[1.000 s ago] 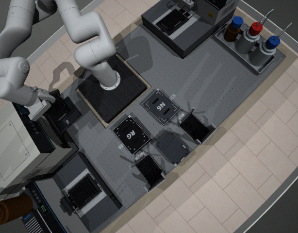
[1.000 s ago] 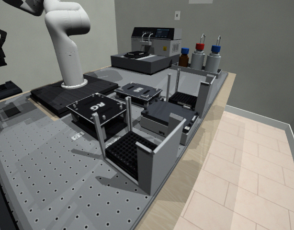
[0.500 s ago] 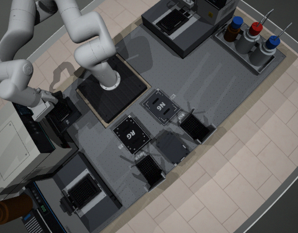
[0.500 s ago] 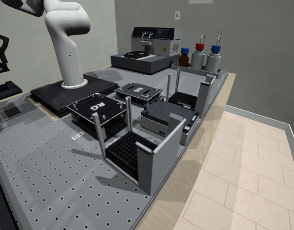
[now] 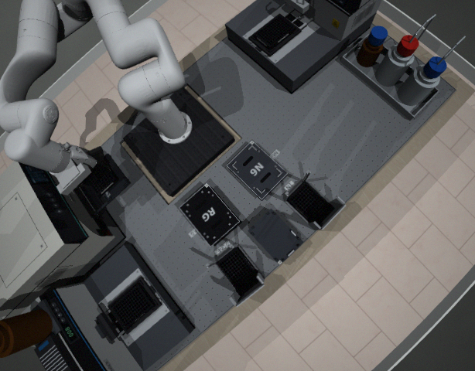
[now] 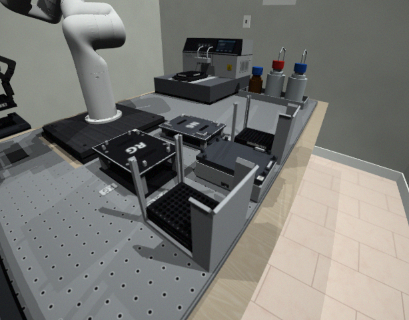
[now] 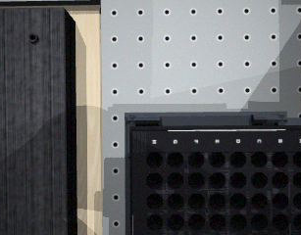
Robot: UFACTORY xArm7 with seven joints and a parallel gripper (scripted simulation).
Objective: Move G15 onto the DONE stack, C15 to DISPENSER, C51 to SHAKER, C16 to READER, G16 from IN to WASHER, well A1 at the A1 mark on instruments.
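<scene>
Gripping a black well plate [image 5: 102,179] by its sides in the hand [image 5: 83,169], fingers spread wide across it, just left of the black base plate [image 5: 206,139] as seen from above, in front of a beige machine [image 5: 18,223]. Label on that plate too small to read. In the wrist view, plate held level over the perforated worktop [image 7: 189,49], beside the base plate's edge.

Counted from above, five plates in all:
- One in the hand.
- One on the grey machine [image 5: 298,76] beyond the base plate.
- One on the machine [image 5: 169,319] below and left of the base plate.
- One in each of two open racks [image 6: 215,237] [image 6: 282,134], on the far side of the nests from the base plate.

Two labelled nests close by the base plate: N6 [image 5: 255,171] and RG [image 5: 209,216]. One dark square platform [image 5: 274,233] between the two racks. Three capped bottles in a tray [image 5: 409,114], well apart from the base plate: two blue caps, one red.
</scene>
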